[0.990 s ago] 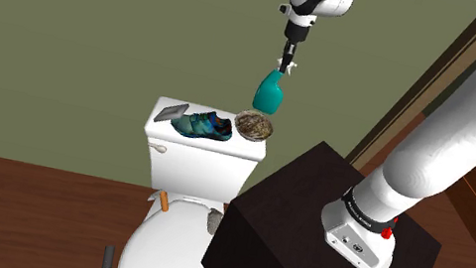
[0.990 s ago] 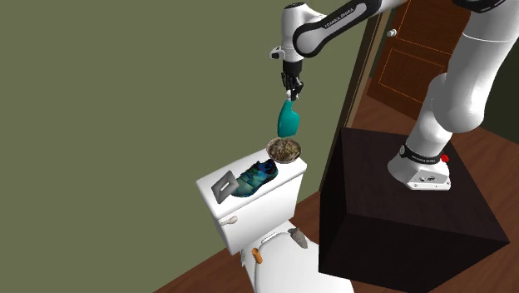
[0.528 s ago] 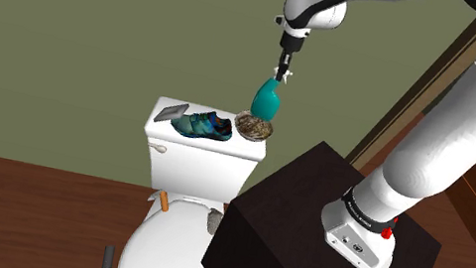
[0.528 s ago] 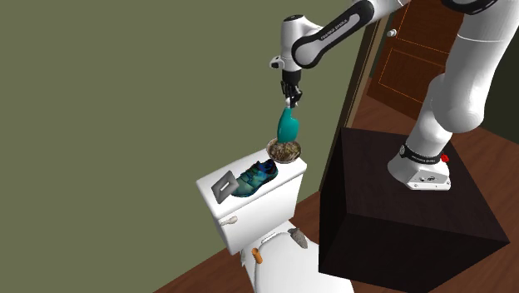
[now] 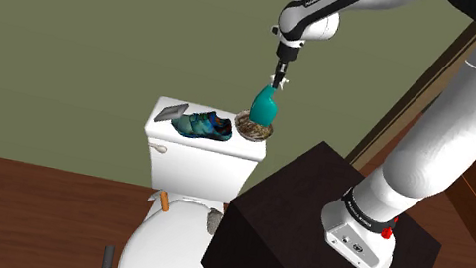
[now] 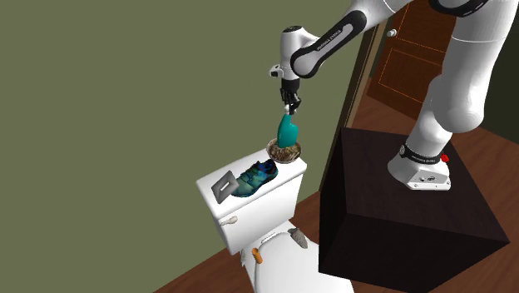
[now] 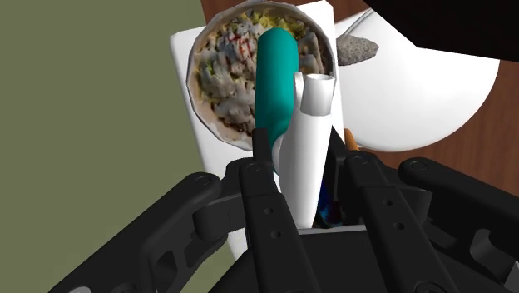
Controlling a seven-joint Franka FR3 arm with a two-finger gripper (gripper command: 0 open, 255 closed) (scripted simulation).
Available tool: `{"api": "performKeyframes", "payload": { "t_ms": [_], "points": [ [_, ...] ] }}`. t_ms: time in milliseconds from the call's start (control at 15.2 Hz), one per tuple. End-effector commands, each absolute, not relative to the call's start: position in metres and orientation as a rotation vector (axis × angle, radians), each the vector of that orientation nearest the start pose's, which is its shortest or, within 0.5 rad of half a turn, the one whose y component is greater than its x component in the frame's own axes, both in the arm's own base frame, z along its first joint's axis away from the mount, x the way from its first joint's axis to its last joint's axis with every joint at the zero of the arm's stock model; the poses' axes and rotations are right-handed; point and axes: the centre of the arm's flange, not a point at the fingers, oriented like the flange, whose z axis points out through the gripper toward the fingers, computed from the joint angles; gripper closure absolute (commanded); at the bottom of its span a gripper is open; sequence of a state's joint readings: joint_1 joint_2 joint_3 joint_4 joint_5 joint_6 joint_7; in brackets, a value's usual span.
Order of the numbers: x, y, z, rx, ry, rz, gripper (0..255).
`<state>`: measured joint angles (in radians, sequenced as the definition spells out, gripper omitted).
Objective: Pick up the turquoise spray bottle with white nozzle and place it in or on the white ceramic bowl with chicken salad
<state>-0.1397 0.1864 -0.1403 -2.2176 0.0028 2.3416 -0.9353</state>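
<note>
Two-fingered and all black, clamped the white nozzle of the turquoise spray bottle (image 5: 265, 105) with the gripper (image 5: 276, 81), jaws pinching the nozzle from both sides, plainest in the wrist view. Reached up and to the shoulder view's left from the dark box stand (image 5: 304, 235), with the hand pointing straight down. Held the bottle nozzle-up and close to upright, directly over the white bowl (image 5: 242, 125) of chicken salad, base down at the level of the food. Could not tell whether base and salad touched.

Found the bowl at the shoulder view's right end of a white toilet tank lid (image 5: 216, 143). Showed just beside it, toward the middle of the lid, a blue-green sneaker (image 5: 201, 126) lying on its sole. Showed next, at the lid's left end, a flat grey square (image 5: 170, 113). Set all of this against a plain olive wall, above a brown wood floor, with a small red-handled tool (image 5: 107, 261) lying on the floor beside the toilet.
</note>
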Motion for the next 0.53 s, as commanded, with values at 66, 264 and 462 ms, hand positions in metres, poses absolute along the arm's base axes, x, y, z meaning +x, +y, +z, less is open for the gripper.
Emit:
{"api": "performKeyframes", "payload": {
  "t_ms": [66, 264, 462],
  "points": [
    [0.5191, -0.1493, 0.2868, -2.960, -1.005, 0.098, 255],
    [0.5191, -0.1493, 0.2868, -2.960, -1.005, 0.098, 255],
    [0.5187, -0.1499, 0.2867, -2.959, -1.005, 0.098, 0]
  ]
}}
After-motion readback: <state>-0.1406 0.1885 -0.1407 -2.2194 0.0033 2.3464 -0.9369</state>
